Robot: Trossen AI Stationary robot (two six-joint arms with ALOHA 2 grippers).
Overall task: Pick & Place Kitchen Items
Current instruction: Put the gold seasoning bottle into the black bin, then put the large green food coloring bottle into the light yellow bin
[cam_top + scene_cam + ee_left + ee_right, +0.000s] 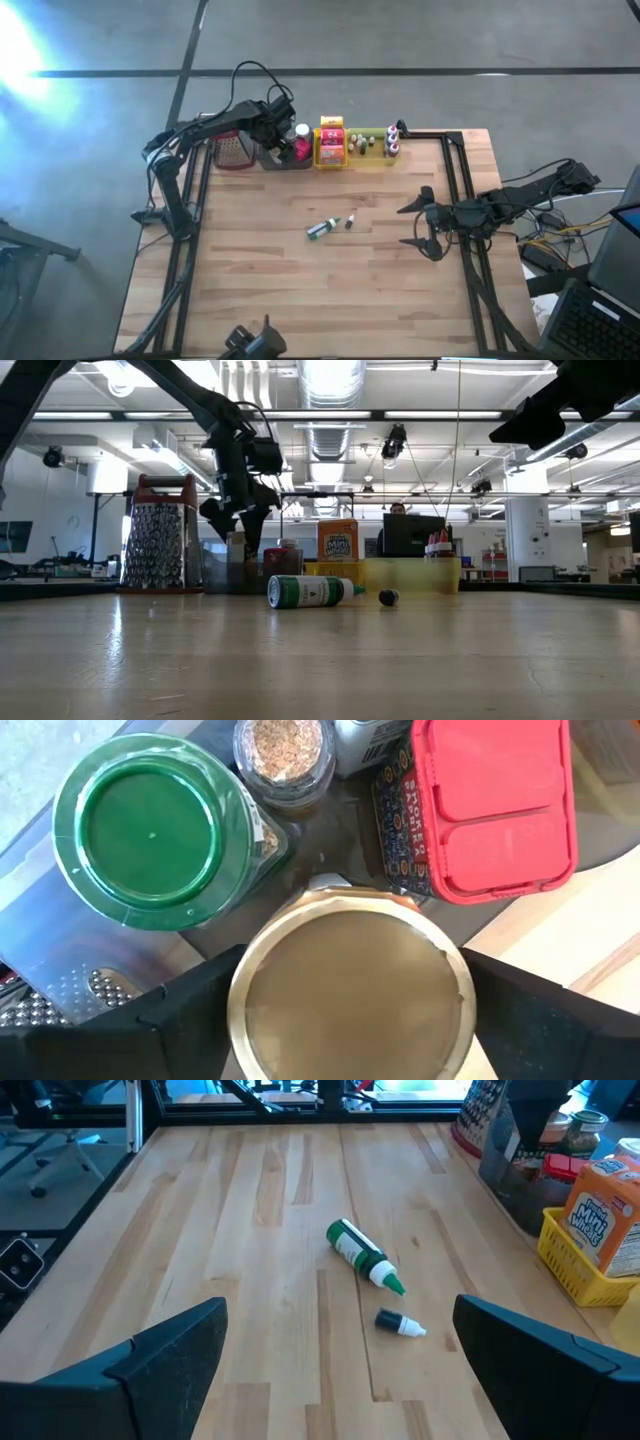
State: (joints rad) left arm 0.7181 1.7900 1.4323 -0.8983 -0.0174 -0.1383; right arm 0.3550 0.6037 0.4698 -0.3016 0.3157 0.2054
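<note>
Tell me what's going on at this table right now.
A two-armed robot is sorting kitchen items into trays along the table's far edge. The left pincer hangs over the grey tray, its fingers either side of a gold-lidded jar set among other jars there. The right pincer waits open at the table's right side. A green-capped bottle and a tiny dark bottle lie loose mid-table, not yet put away.

A lab or open workshop floor is showing beyond the wooden table [320,660]: bare ducts [335,385] and strip lights are hanging under an open ceiling above it, a person is sitting behind a monitor [412,534] past its far edge, and cables [560,235] are trailing beside it.
</note>
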